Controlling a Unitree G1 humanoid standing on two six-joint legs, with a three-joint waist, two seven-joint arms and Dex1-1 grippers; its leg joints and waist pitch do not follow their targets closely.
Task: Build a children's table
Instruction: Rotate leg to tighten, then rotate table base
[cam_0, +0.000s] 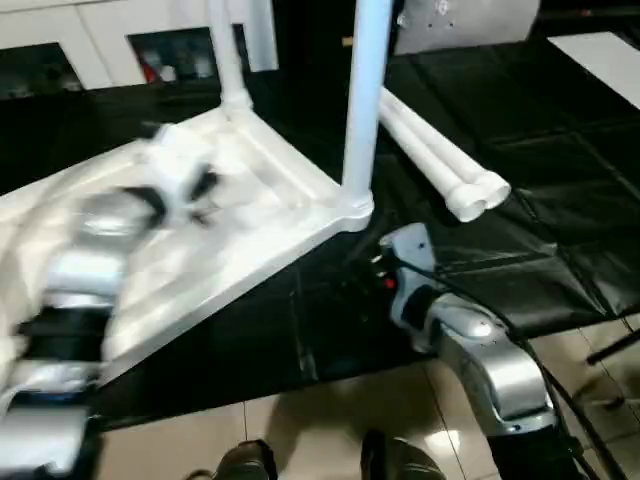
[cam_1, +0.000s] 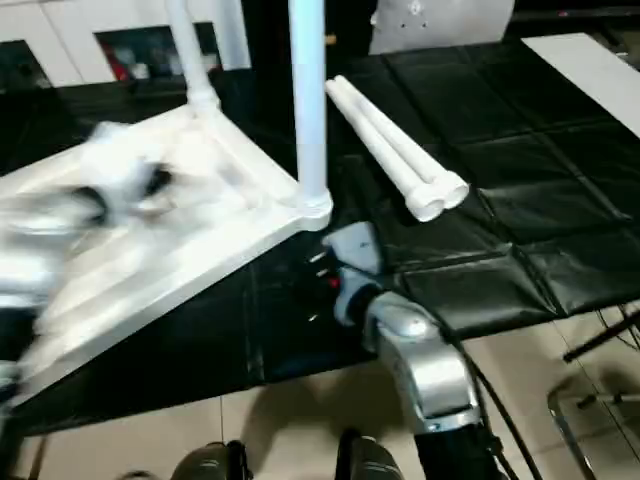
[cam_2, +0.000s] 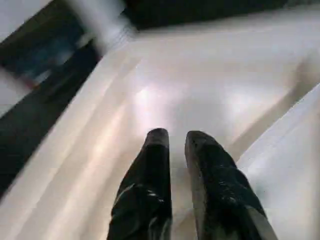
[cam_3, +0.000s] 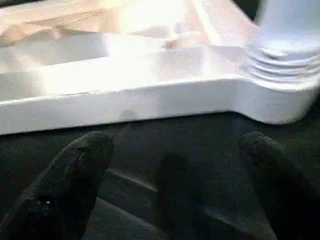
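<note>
The white table top lies upside down on the black mat, ribbed underside up. One screwed-in leg stands at its near right corner socket and another at the far corner. Two loose legs lie side by side on the mat to the right. My left gripper hovers over the ribbed underside, shut, its fingers almost touching with nothing between them; the head views show it blurred. My right gripper is open just above the mat, facing the table's edge beside the corner socket, touching nothing.
The black mat ends near me, with tiled floor and my feet below. A white board lies at the far right and a grey panel stands behind. White cabinets line the back left.
</note>
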